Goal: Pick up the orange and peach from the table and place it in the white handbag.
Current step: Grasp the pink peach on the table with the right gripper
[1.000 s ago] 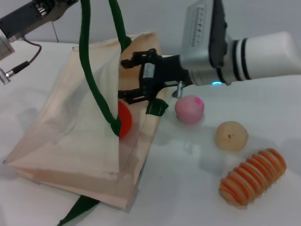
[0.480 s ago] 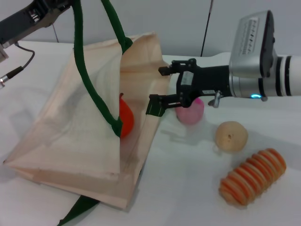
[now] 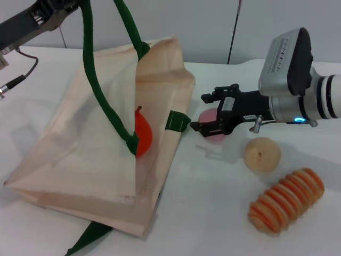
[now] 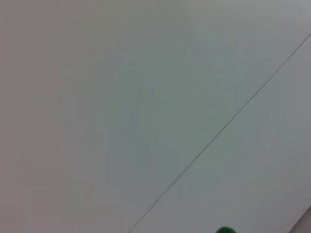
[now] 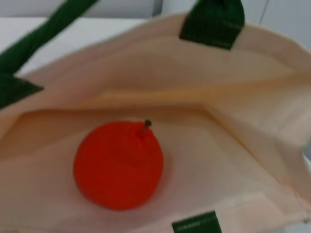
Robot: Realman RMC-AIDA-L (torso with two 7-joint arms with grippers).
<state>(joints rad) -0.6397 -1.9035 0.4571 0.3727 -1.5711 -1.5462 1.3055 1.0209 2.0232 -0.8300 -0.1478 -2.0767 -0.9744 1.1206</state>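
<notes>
Right hand (image 3: 205, 112) hangs released, fingers spread, w/ the peach (image 3: 209, 117) right behind its fingertips on the worktop (image 3: 213, 213). The orange (image 5: 118, 165) sits inside the white handbag (image 3: 80, 160), just beyond that hand. Left hand (image 3: 50, 10) holds the bag's green handle (image 3: 90, 69) up; can't tell its grip.

The peach (image 3: 209, 115) is partly covered by the right gripper (image 3: 209, 113), but much of the pink shows between and below the black jaws, and whether they touch it cannot be told. The orange (image 3: 141, 132) sits inside the white handbag (image 3: 80, 154), half hidden in the head view by the cloth and a green handle (image 3: 109, 106). The left gripper (image 3: 50, 9) is cut off by the top edge, so its jaws cannot be read. The left wrist view shows only a blank pale surface and a green speck (image 4: 224, 230) at the edge.
</notes>
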